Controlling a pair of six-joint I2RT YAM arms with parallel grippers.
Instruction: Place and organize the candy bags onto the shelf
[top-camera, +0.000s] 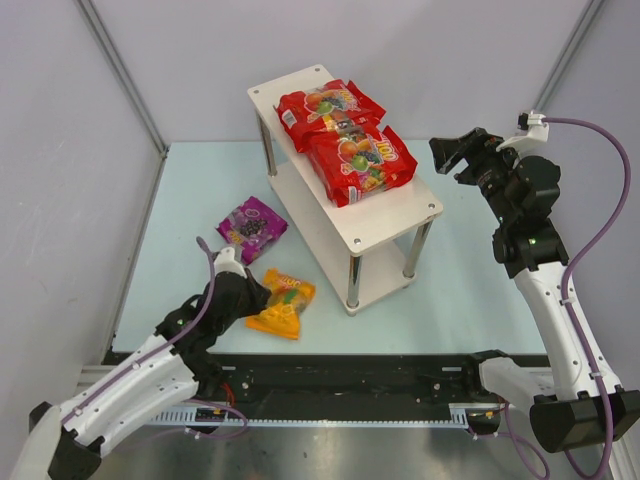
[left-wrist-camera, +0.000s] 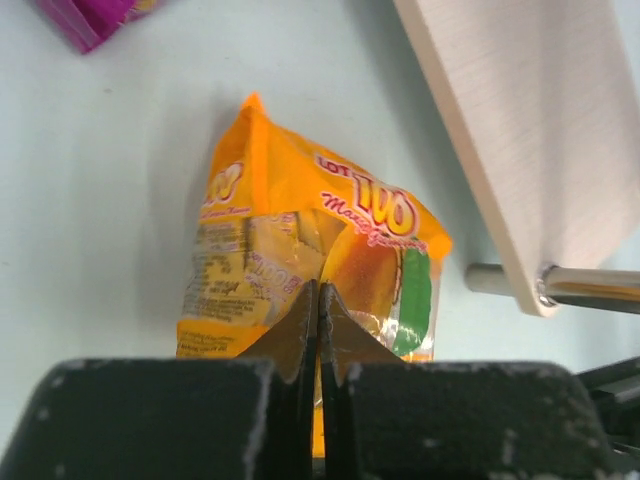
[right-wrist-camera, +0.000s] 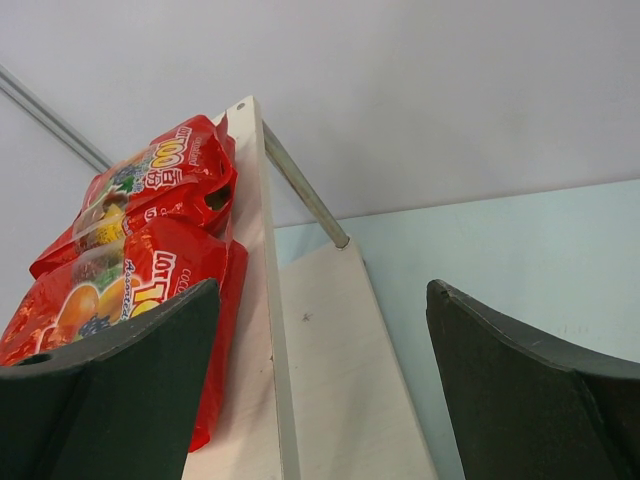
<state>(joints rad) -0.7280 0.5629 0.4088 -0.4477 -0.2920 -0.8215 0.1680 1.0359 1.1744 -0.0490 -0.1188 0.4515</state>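
Closest to the lens on the left wrist cam is our left gripper (left-wrist-camera: 318, 300). Its two fingers are pressed flat together, with a sliver of orange film pinched between them, so we're calling it clamped on the near edge of the orange-yellow bag (left-wrist-camera: 300, 230). That bag lies on the table (top-camera: 460, 290) just beside the near leg of the shelf (top-camera: 285, 85), not lifted as far as we can tell.

From overhead, two red bags (top-camera: 345, 135) already sit on the top board, overlapping a bit. The purple bag (top-camera: 252, 228) is on the table left of the shelf, near the orange one but not touching it. Our right gripper (top-camera: 452, 152) hangs up by the shelf's right end, jaws wide apart and holding nothing.

So we reckon we're halfway: two bags shelved, the third just grabbed. Next we'd lift straight up so the thin pinch doesn't slip, then swing right while clearing the board edge and that leg. Then we'd set it on a bare stretch of board without shoving the red pair.
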